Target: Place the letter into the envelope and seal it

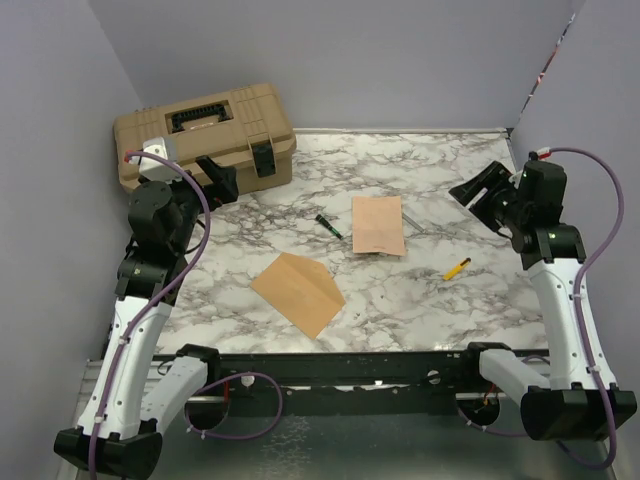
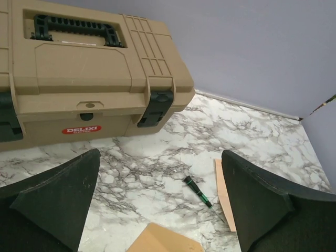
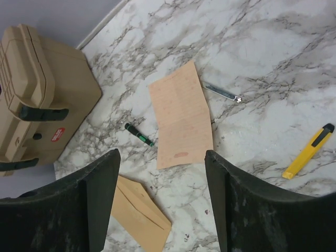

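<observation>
The letter is lying flat on the table, slightly right of centre. The envelope is lying flat nearer the arm bases, left of the letter and apart from it.

The top view alone is showing the full layout. A toolbox is sitting at the far left corner. A screwdriver is lying just left of the letter. A yellow knife is lying on the near right side of the letter, apart from it.

In the left wrist view, the left fingers are standing spread wide and gripping nothing. This view is showing the toolbox front close up, with a black latch and a red label reading DELIXI. It is catching only a narrow edge of the letter and one corner of the envelope.

In the right wrist view, the right fingers are likewise standing spread wide and gripping nothing. This view is showing the whole letter, with a small mark near its closest edge, and the seam lines on the envelope. It is also showing a thin silver tool lying just beside the letter's right edge, which is appearing only faintly in the top view.
</observation>
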You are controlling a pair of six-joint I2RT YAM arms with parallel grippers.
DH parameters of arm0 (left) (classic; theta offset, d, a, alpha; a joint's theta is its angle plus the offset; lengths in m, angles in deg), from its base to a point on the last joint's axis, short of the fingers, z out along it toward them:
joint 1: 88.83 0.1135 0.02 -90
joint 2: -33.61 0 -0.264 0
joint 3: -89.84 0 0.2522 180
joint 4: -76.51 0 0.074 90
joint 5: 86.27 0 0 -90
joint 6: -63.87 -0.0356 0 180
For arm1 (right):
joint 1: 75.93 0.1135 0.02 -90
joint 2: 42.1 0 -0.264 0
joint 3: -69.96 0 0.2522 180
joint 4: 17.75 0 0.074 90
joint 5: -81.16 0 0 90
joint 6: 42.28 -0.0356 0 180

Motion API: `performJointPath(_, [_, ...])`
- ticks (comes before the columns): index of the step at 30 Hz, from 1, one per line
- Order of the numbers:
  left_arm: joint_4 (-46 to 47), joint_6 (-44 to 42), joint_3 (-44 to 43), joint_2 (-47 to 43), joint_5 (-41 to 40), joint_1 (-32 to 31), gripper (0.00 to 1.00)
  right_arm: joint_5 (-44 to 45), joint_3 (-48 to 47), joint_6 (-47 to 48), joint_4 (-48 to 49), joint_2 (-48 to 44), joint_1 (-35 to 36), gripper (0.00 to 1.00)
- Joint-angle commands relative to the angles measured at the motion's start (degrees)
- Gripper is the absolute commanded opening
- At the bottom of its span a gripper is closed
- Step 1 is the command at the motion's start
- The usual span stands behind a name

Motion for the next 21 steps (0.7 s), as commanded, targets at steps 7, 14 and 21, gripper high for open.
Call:
performJointPath(7, [4.4, -0.98, 5.48, -0.36, 7.44, -2.6, 0.99, -9.97, 8.0, -3.55, -0.17, -0.64, -0.29, 0.8])
performJointPath(14, [8.93, 4.3, 13.94, 0.07, 13.73, -4.14, 0.99, -19.29, 18.37, -7.39, 4.0, -0.88, -0.23, 0.83])
performJointPath(21, [12.62, 10.81, 19.33, 0.53, 16.11, -4.52, 0.99, -30.65, 31.55, -12.89, 12.93, -1.1, -0.27, 0.82])
